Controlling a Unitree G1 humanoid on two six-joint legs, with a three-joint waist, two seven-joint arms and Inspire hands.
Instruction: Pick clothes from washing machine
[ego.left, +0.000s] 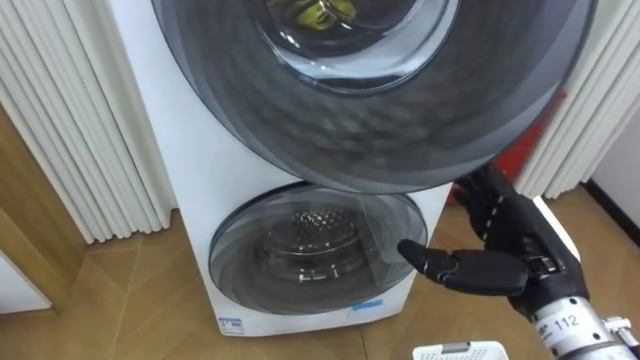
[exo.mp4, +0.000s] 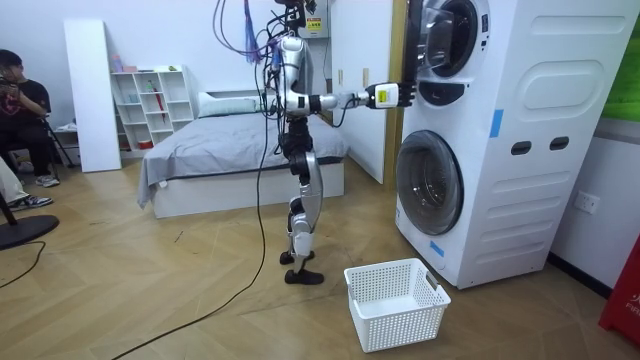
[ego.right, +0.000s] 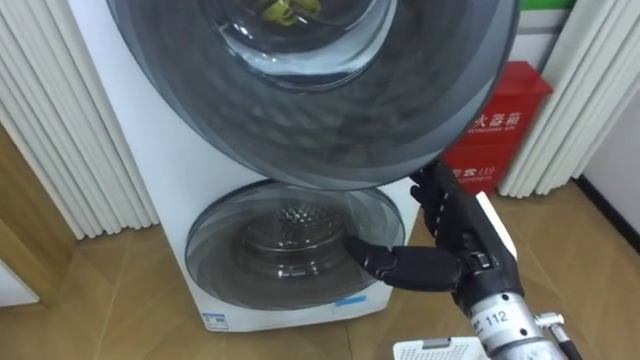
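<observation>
Pointing level, right hand (ego.left: 497, 266) meets round door (ego.left: 380, 120), yellow clothes (ego.left: 320, 12) bunched behind it.

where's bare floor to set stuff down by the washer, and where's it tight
Bare wood floor lies open between the bed and the white basket. Crowded: the gap between basket and washing machine, and below the upper door, where the right hand sits.
</observation>
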